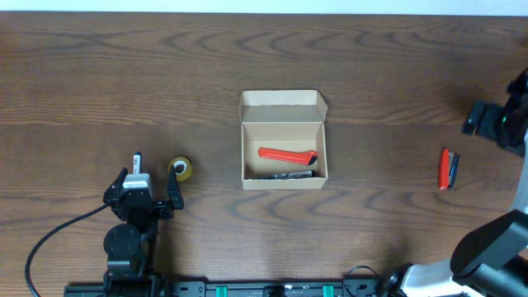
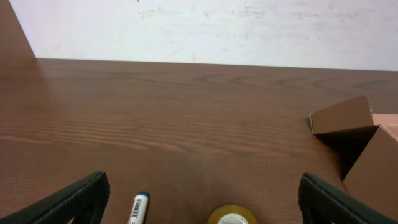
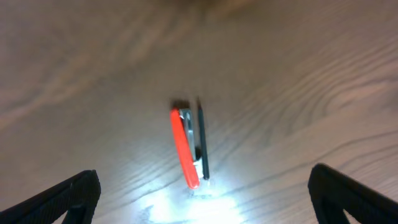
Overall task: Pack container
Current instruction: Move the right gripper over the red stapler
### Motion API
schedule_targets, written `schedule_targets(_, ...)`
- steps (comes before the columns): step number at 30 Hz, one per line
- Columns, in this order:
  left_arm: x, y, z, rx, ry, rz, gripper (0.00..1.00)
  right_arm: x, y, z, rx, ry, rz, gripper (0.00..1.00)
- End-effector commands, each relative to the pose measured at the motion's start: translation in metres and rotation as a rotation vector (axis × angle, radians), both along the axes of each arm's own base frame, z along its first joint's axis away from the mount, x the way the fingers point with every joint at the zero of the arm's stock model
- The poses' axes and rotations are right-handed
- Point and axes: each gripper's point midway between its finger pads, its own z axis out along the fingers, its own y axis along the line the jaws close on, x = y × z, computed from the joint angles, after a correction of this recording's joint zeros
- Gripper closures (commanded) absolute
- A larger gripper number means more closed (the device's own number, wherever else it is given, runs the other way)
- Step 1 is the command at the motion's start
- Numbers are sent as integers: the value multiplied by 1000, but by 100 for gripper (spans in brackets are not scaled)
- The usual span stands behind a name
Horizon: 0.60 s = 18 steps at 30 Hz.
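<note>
The tan cardboard container (image 1: 284, 140) stands open mid-table, its flap lid folded back; a red-handled tool (image 1: 287, 155) and a dark pen-like item (image 1: 284, 174) lie inside. Its corner shows in the left wrist view (image 2: 360, 140). My left gripper (image 1: 153, 175) is open and empty, with a white marker pen (image 1: 137, 163) (image 2: 138, 207) and a roll of yellow tape (image 1: 181, 168) (image 2: 232, 215) between its fingers' span. My right gripper (image 3: 202, 199) is open above a red and blue stapler-like tool (image 1: 447, 168) (image 3: 188, 147) lying on the table at the right.
The dark wooden table (image 1: 99, 82) runs to a white wall at the back (image 2: 217, 28). A black cable (image 1: 49, 239) loops beside the left arm's base. The right arm's body (image 1: 495, 124) sits at the right edge.
</note>
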Motion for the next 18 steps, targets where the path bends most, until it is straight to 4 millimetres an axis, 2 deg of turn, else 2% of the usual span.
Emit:
schedule_targets(1, -3, -1, -19, -11, 63, -6, 5, -13, 9, -38, 55, 43, 33, 1)
schedule_targets(5, -3, -1, -19, -11, 63, -6, 5, -21, 15, -78, 62, 51, 38, 1)
schedule_targets(8, -3, -1, -19, -12, 63, -6, 5, -25, 21, -95, 75, 47, 55, 1)
schedule_targets(18, -3, -1, -19, -12, 63, -6, 5, -20, 23, -120, 92, 38, 74, 1)
